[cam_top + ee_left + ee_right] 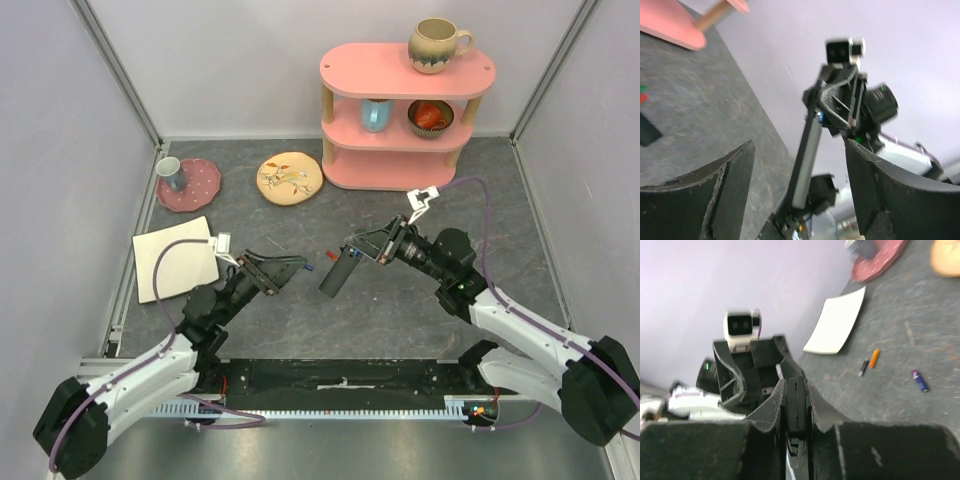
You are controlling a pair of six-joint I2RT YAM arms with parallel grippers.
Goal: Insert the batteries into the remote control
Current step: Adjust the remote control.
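Remote control: I have the remote control [336, 273] clamped in the right pincer [796, 395], at mid-frame of the top view, over the counter [400, 310].
Long axis: from above it slants from upper right to lower left. In the left wrist view it stands nearly upright, its top leaning slightly to the right.
Right pincer: closed narrow on the upper end of the remote, whose lower end hangs free.
Left pincer: the left pincer [297, 265] is spread wide with nothing in it. It sits just left of the remote and points at it. Its own camera frames the remote in the gap, but beyond the fingertips, not between them.
Batteries: three loose cells lie on the counter right of centre in the right wrist view. An orange battery [874, 357] has a dark battery [863, 368] just beside it, and a blue battery [920, 381] lies apart at lower right. Neither pincer holds one.
Compartment: a blue speck on the remote near the right pincer may be a seated cell, but that view is too blurred for me to say.
Nearer arm: I judge the left arm, free and on the cells' side of the remote. It would have to turn off the remote and drop to a cell.
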